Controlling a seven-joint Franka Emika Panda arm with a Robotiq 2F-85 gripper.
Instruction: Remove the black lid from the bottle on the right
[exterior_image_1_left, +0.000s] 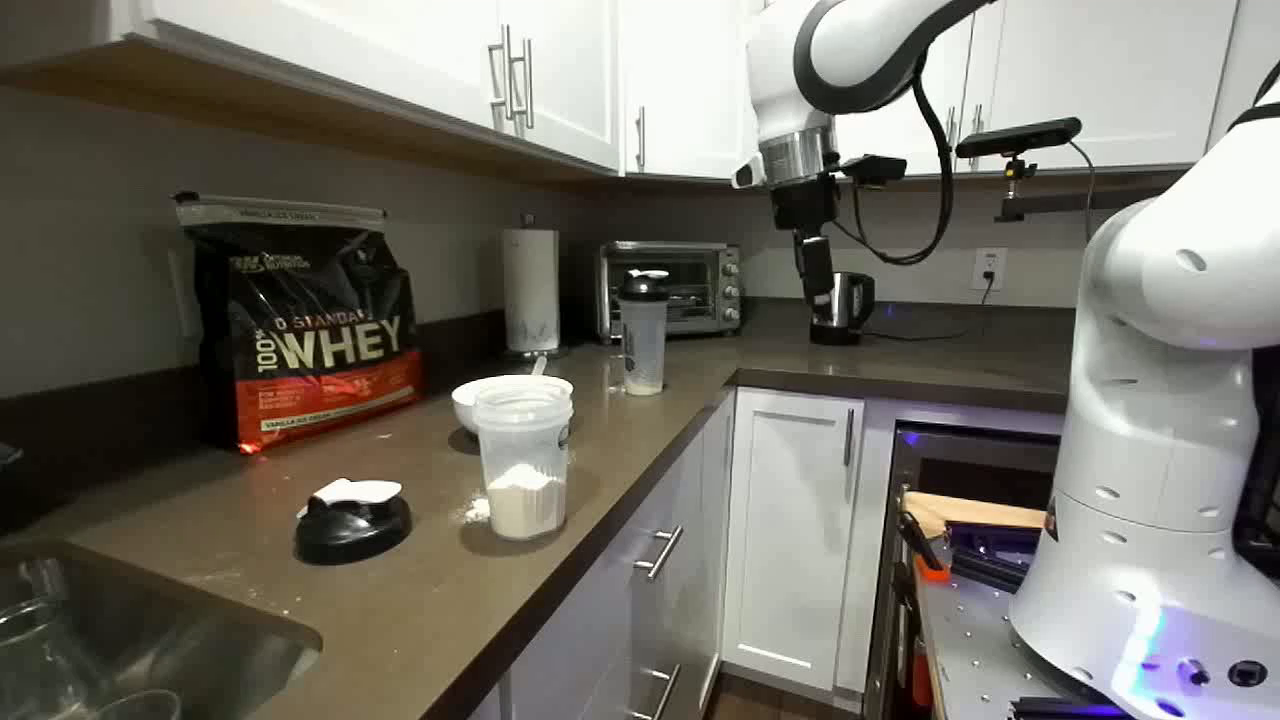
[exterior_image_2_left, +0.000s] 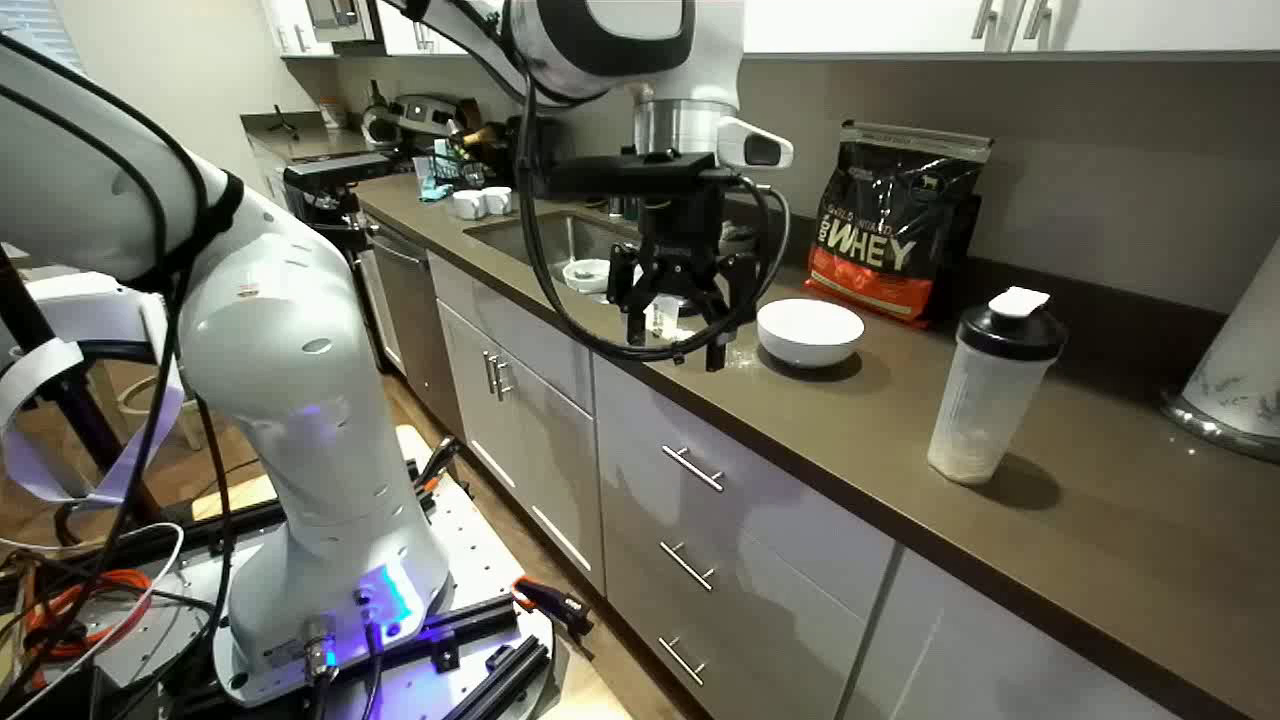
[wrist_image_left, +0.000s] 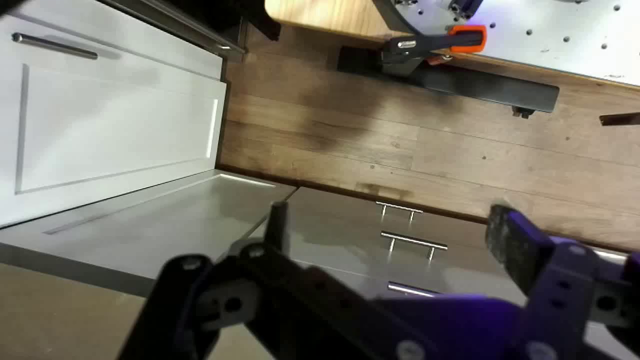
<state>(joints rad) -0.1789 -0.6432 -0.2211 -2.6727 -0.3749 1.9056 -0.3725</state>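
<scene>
The slim clear bottle (exterior_image_1_left: 644, 345) stands upright on the counter with a little pale powder at its bottom; it also shows in an exterior view (exterior_image_2_left: 985, 410). The small black lid (exterior_image_1_left: 645, 287), with a white flap on top, sits on the bottle; it shows there too (exterior_image_2_left: 1012, 332). My gripper (exterior_image_2_left: 676, 342) is open and empty, its fingers wide apart and pointing down. It hangs in the air near the counter's front edge, well apart from the bottle. In the wrist view the open fingers (wrist_image_left: 389, 212) are over cabinet fronts and floor; bottle and lid are out of that view.
On the counter are an open tub of white powder (exterior_image_1_left: 525, 450), a wider black lid (exterior_image_1_left: 352, 530), a white bowl (exterior_image_2_left: 810, 333), a whey bag (exterior_image_1_left: 310, 330), a paper-towel roll (exterior_image_1_left: 531, 290), a toaster oven (exterior_image_1_left: 700, 290) and a kettle (exterior_image_1_left: 840, 308). A sink (exterior_image_1_left: 220, 620) lies near one end.
</scene>
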